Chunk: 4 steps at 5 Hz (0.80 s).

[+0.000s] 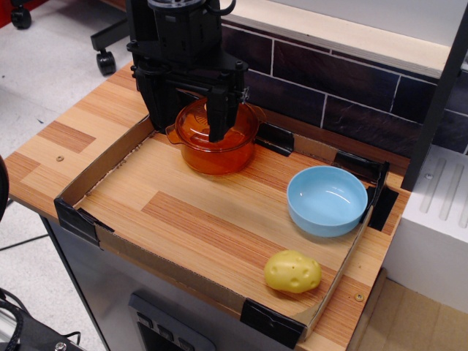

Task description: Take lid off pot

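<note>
The orange translucent pot (219, 153) stands at the back left of the wooden tray. The orange lid (238, 128) lies on top of it, and the knob is hidden behind the gripper. My black gripper (189, 128) hangs directly over the pot with its jaws apart. One finger (219, 117) reaches down to about the lid's centre. The other finger (159, 110) is at the pot's left edge. Nothing is held between them.
A light blue bowl (327, 199) sits at the right of the tray. A yellow potato-like toy (292, 271) lies at the front right. The tray has low cardboard walls (102, 164) with black corner clips. A dark tiled wall runs behind it.
</note>
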Each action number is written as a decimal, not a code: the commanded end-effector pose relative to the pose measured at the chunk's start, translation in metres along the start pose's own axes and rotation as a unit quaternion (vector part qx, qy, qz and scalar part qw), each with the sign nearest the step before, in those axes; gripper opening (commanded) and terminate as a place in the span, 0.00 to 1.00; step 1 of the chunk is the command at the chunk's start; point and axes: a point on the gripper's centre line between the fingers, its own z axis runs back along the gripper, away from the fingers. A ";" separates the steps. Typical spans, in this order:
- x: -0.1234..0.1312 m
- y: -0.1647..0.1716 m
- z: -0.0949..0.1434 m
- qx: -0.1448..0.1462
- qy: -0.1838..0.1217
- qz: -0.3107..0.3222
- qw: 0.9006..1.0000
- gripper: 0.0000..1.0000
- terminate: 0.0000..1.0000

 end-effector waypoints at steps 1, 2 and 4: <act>0.000 0.000 0.000 0.000 0.000 0.000 1.000 1.00 0.00; 0.011 0.004 -0.002 0.001 -0.011 0.005 1.000 1.00 0.00; 0.053 0.009 0.007 -0.003 -0.029 0.047 0.998 1.00 0.00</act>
